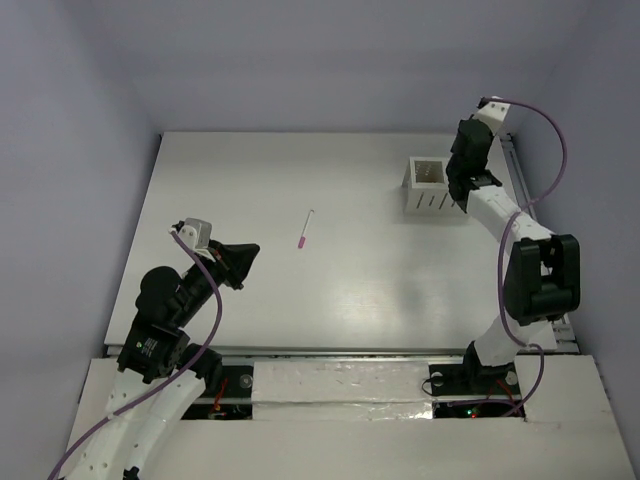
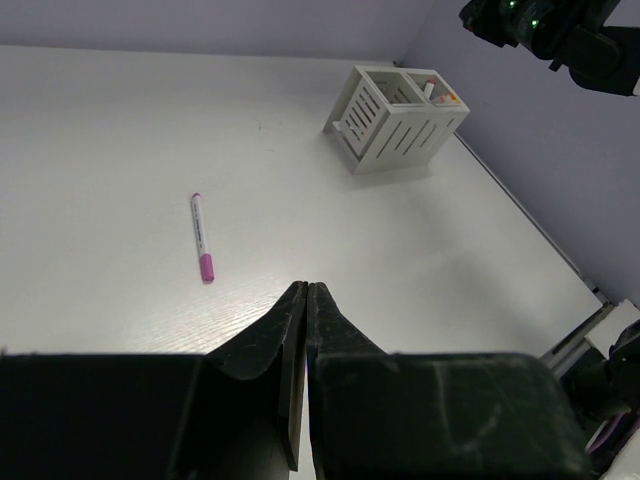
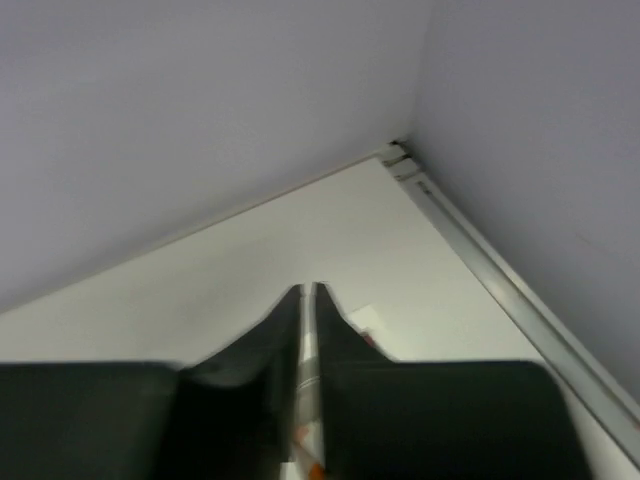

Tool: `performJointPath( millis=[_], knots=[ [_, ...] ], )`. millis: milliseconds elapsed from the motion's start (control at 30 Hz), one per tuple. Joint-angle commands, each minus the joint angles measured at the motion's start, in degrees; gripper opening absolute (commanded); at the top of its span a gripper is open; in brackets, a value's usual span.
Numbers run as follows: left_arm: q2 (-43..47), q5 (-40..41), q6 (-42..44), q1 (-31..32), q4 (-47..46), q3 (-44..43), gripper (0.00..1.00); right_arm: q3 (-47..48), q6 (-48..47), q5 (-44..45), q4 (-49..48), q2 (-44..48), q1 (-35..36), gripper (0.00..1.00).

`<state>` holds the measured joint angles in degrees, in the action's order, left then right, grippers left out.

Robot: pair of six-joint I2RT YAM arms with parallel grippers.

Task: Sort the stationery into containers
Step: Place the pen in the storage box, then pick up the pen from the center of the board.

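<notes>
While the white table (image 1: pixel 350 300) took up most of the top view, the two arms stood at its near edge. The left arm (image 1: pixel 160 335) was bent low over the near left corner, and the right arm (image 1: pixel 535 275) stretched to the far right. There the slotted white holder (image 1: pixel 428 190) stood upright near the table's right edge, and the right wrist covered its right end in the top view. In the left wrist view, small orange and pink caps (image 2: pixel 440 95) showed in the holder's far compartment.

The left gripper (image 2: pixel 306 292) hung above bare table with its fingers pressed together and nothing between them. The right gripper (image 3: pixel 307 292) pointed at the far corner of the table, its fingers nearly shut with nothing between them, above a thin orange-marked pen (image 3: pixel 305 400) in the holder.

A pink-capped pen (image 1: pixel 304 229) lay flat near the middle of the table, well apart from the holder and both grippers, its cap toward the near edge.
</notes>
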<state>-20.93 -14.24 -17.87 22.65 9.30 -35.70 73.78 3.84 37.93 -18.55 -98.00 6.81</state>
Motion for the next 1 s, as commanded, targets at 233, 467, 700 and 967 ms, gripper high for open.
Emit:
performJointPath(
  millis=[233, 467, 700, 967],
  knots=[
    [0.36, -0.53, 0.47, -0.33, -2.27, -1.83, 0.00, -1.10, 13.46, -18.15, 13.88, 2.73, 22.79, 0.00],
    [0.89, -0.61, 0.47, -0.33, -2.09, -1.91, 0.00, 9.94, 18.05, -20.09, 22.55, -11.41, 34.76, 0.64],
    [1.24, -0.97, 0.55, -0.33, -2.18, -1.91, 0.00, 20.96, 19.98, -19.75, 29.96, -25.30, 38.02, 0.79],
    [1.33, -0.97, 0.64, 0.20, -2.18, -2.00, 0.00, 29.23, 19.02, -16.49, 36.47, -33.13, 39.07, 0.60]
  ],
)
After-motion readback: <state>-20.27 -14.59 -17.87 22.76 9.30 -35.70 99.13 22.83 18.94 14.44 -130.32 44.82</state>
